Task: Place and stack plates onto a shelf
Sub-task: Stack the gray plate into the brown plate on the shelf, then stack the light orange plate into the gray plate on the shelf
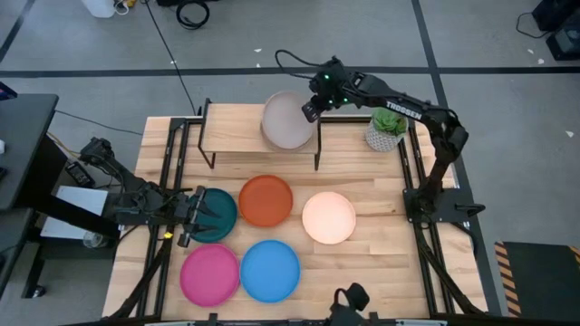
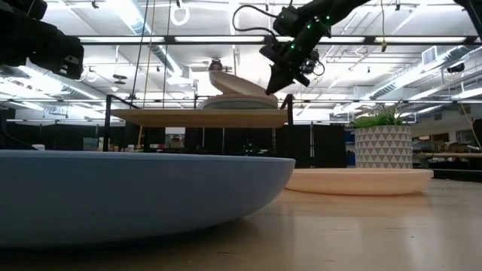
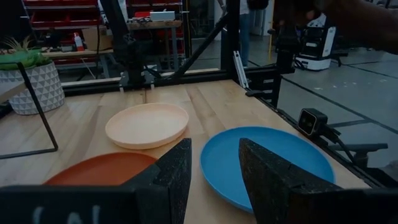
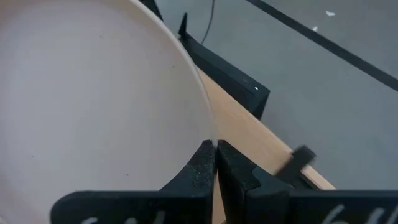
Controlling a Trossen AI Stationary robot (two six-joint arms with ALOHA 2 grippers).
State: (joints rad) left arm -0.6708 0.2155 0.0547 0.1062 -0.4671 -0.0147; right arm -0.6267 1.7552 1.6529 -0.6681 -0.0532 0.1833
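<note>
My right gripper [image 1: 311, 110] is shut on a pale grey plate [image 1: 286, 119] over the right half of the shelf [image 1: 231, 127]. In the low view this plate [image 2: 230, 80] hangs tilted just above another plate [image 2: 239, 102] that lies flat on the shelf board [image 2: 188, 118]. On the table lie the dark teal [image 1: 217, 214], orange [image 1: 265, 200], cream [image 1: 328, 217], pink [image 1: 209, 274] and blue [image 1: 270, 270] plates. My left gripper [image 1: 190, 217] stands open and level at the dark teal plate's left edge, with nothing between its fingers [image 3: 267, 174]. My right gripper pinches the pale grey plate's rim [image 4: 208, 138] between its two fingers, one on the inner face and one on the outer. The fingers slant down from the table's far right side. The plate is lifted and tilted above the plate on the shelf.
A potted plant in a white patterned pot [image 1: 388, 127] stands right of the shelf, close to my right arm. The shelf's black legs [image 1: 317, 154] stand just beyond the orange and cream plates. The shelf's left half [image 1: 227, 122] is bare.
</note>
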